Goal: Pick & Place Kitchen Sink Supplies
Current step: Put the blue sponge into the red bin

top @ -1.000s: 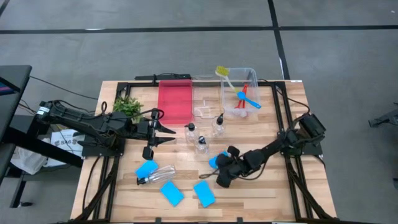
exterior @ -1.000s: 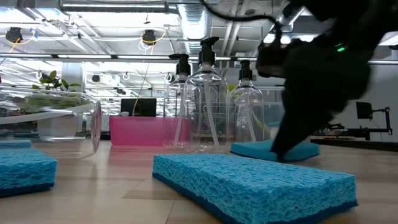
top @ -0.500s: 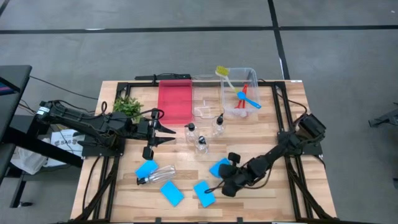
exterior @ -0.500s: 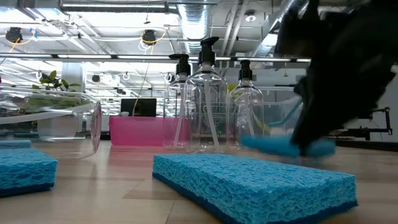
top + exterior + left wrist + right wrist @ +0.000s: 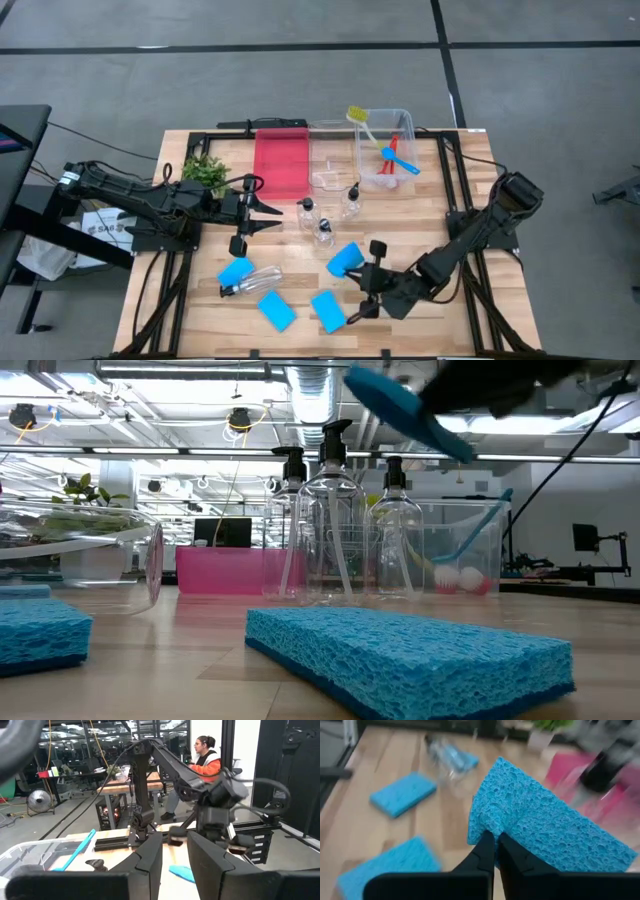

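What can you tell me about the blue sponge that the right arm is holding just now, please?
The sponge is a flat, bright-blue rectangle with a coarse, porous surface that looks like foam. The right end effector is shut on one of its edges, pinching it thin there. It hangs tilted in the air, clear of the wooden table, in front of the standing pump bottles. Nothing else touches it; three other sponges lie flat on the table below.

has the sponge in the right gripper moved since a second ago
Yes. The right gripper, shut on the sponge, has lifted it off the table. In the low view it now hangs tilted above the pump bottles instead of lying beside them.
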`<state>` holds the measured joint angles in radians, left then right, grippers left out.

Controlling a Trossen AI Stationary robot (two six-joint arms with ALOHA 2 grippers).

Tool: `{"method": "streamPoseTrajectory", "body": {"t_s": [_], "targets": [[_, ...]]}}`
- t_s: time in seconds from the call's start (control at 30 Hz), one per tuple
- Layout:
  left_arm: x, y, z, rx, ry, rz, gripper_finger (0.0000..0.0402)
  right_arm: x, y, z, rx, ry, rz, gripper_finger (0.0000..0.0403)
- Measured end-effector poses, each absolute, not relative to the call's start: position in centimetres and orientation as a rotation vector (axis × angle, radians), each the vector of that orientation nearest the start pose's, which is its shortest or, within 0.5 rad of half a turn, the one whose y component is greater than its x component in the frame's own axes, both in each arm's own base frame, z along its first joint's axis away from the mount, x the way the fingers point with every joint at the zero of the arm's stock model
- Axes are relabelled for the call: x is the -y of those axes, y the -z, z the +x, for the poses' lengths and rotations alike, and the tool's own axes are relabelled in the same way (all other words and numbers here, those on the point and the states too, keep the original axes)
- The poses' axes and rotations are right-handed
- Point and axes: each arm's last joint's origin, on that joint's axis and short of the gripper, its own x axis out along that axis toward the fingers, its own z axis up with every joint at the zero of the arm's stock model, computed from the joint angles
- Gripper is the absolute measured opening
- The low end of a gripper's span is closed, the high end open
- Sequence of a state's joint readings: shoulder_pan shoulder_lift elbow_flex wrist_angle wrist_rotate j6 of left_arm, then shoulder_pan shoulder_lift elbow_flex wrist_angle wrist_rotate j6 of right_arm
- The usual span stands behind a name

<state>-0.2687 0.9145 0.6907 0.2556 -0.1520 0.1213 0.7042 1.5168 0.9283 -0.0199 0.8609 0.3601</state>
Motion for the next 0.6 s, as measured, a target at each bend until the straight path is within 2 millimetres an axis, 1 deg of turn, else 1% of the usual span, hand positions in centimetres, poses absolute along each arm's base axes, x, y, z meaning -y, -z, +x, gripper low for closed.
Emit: {"method": "streamPoseTrajectory", "body": {"t_s": [0.2,0.3,0.47,0.6], "targets": [[5.3,-30.8,21.6,-0.013,0.110,0.076,0.0092,-17.4,-25.7,25.5,-0.289,0.308,-0.216,0.0001],[5.0,-30.5,22.5,0.001,0.087,0.053,0.0092,-16.7,-26.4,25.9,-0.266,0.340,-0.253,0.0001],[4.0,-29.7,24.0,-0.011,0.033,-0.058,0.0092,-16.0,-26.3,26.1,-0.279,0.394,-0.293,0.0001],[3.2,-29.2,24.9,-0.009,0.013,-0.117,0.0092,-16.1,-25.9,26.3,-0.292,0.411,-0.326,0.0001]]}}
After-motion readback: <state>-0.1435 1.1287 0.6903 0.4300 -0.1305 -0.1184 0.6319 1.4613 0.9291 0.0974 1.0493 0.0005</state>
